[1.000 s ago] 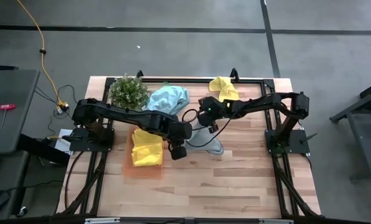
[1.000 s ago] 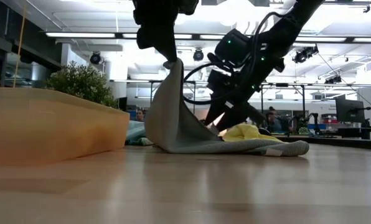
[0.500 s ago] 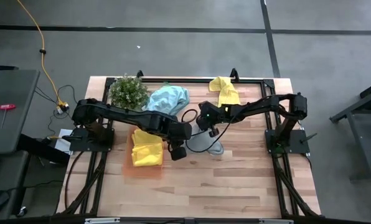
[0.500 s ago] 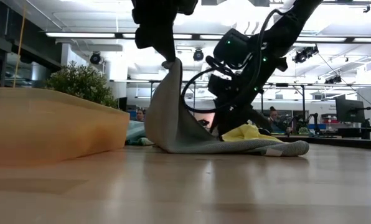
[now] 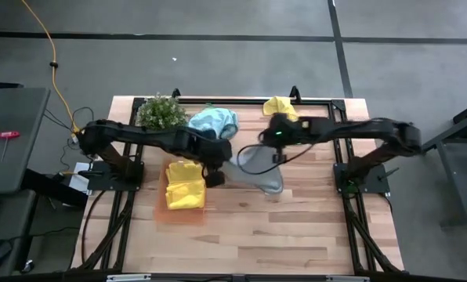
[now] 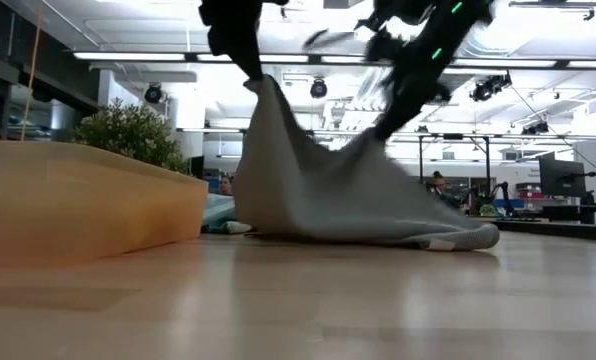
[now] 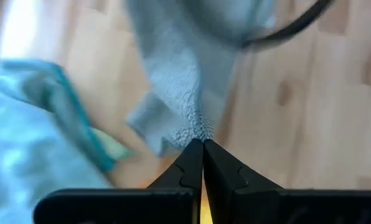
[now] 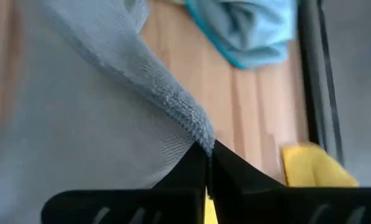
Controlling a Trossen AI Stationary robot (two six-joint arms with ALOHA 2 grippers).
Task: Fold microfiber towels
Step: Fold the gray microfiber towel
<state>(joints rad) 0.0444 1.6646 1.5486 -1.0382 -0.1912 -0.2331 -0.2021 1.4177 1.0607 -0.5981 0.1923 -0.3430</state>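
L gripper [image 7: 202, 144] & R gripper [image 8: 208, 151] each clamped tight on a corner of the grey towel [image 5: 261, 164], lifted mid-table, far hem on wood — prob. spreading it for a fold.

the wooden table [image 5: 296, 227] stood on a grey concrete floor [image 5: 218, 63] crossed by dark seams. a yellow cable [image 5: 49, 55] trailed over it. fluorescent ceiling lights [image 6: 128, 56] lit the room, with a monitor [image 6: 556, 176] on a distant desk.
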